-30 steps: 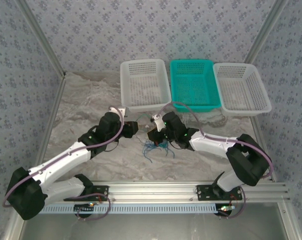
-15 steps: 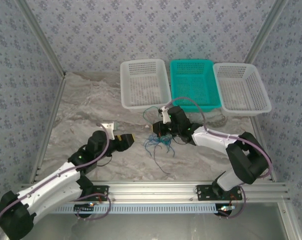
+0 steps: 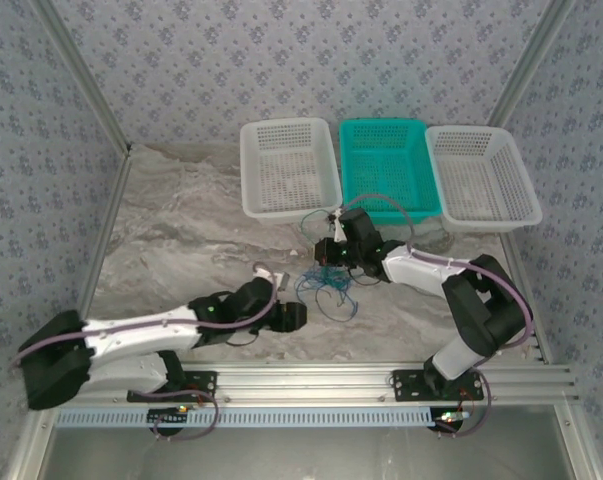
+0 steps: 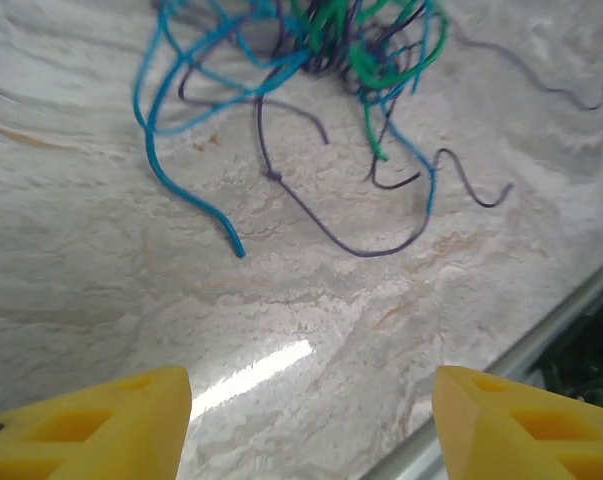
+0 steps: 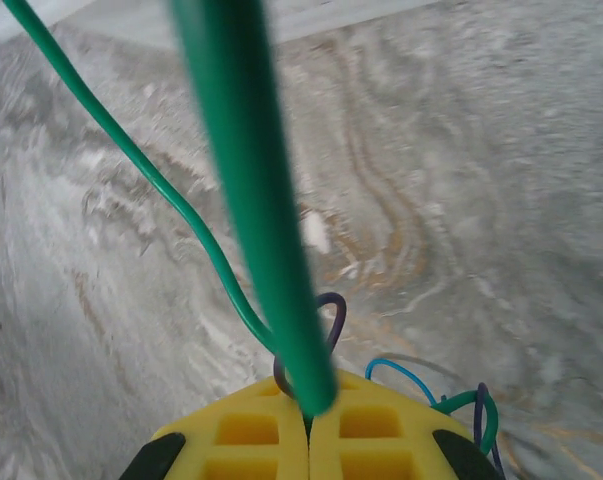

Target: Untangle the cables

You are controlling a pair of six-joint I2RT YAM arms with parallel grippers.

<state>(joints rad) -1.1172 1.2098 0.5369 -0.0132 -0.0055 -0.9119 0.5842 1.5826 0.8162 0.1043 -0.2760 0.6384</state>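
Note:
The cables (image 3: 328, 285) form a loose wad of blue, green and dark strands on the marble table, hanging partly from my right gripper (image 3: 326, 252). In the right wrist view the right gripper (image 5: 308, 420) is shut on a green cable (image 5: 251, 200), which runs up close past the lens; a dark loop (image 5: 331, 315) and a blue strand (image 5: 401, 372) lie beside the fingers. My left gripper (image 3: 293, 317) sits low near the front rail, just left of the wad. The left wrist view shows the left gripper (image 4: 311, 430) open and empty, with the cables (image 4: 311, 60) ahead on the table.
Three baskets stand in a row at the back: a white basket (image 3: 289, 168), a teal basket (image 3: 385, 168) and another white basket (image 3: 481, 178). The aluminium front rail (image 3: 311, 378) runs close in front of the left gripper. Patterned walls close in both sides.
The left arm has moved right and towards the front rail and its gripper has opened. The right gripper has shifted slightly towards the baskets, still shut on the cables.

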